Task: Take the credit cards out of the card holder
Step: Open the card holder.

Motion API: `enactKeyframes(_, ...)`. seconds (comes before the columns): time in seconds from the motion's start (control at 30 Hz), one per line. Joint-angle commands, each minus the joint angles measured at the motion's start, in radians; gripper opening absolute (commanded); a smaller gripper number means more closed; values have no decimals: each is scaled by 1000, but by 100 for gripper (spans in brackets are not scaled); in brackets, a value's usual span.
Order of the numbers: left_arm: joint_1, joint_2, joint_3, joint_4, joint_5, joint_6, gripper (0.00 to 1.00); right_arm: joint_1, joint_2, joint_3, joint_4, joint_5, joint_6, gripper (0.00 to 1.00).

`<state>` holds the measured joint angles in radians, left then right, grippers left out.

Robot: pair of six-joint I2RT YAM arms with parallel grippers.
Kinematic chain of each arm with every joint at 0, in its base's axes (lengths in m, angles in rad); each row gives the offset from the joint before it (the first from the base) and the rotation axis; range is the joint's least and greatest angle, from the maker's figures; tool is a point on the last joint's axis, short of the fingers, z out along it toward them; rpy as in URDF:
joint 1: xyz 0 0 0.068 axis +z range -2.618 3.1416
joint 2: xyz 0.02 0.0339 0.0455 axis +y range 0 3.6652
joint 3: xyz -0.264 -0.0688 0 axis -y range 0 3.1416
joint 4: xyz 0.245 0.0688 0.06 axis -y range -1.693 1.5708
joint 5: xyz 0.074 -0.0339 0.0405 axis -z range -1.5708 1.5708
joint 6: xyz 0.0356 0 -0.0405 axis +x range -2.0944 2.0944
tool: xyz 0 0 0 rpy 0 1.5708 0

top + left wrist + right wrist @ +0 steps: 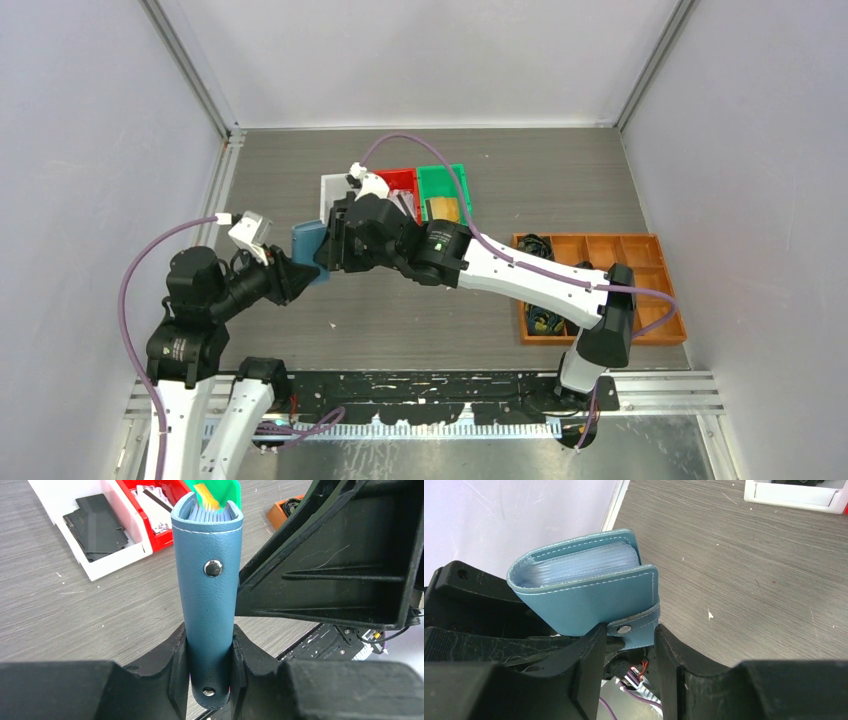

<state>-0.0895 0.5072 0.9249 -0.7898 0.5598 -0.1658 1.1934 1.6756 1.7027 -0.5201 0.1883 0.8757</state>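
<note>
Overhead, both arms meet above the left middle of the desk (420,330). The left hand (300,268) holds the blue wallet (308,243) up off the surface, and the right hand (332,248) reaches in from the right, just beside it. Beyond them sit a white bin (330,188), a red bin (400,178) and a green bin (447,178). An orange tray (610,250) of cables sits well off to the right.

From the left wrist, the left hand is clenched on the wallet's lower end, standing it upright with the open edge up, I'd guess so the other hand gets a steady target. Past it, black cards (95,522) lie in the white bin, silver cards (155,507) in the red one and a gold card (206,494) in the green, sorted by colour.

From the right wrist, the wallet is snapped shut, with clear sleeves (584,567) showing in its mouth. Whether any cards remain inside I cannot tell. The right hand's fingers straddle the snap tab (634,627), probably to pop it open. I cannot tell whether they have bitten on it.
</note>
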Motion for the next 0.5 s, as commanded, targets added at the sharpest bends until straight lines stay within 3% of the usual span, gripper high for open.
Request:
enactKeyframes(0.0, -2, -26, 43, 136, 59, -55, 0, -7, -2, 6, 9, 6, 24, 45)
enactKeyframes(0.17, -1, -40, 37, 137, 84, -57, 0, -18, -15, -9, -16, 44, 33, 42)
enactKeyframes(0.47, -1, -17, 33, 153, 69, -79, 0, -32, -58, -32, -87, 168, -18, 24)
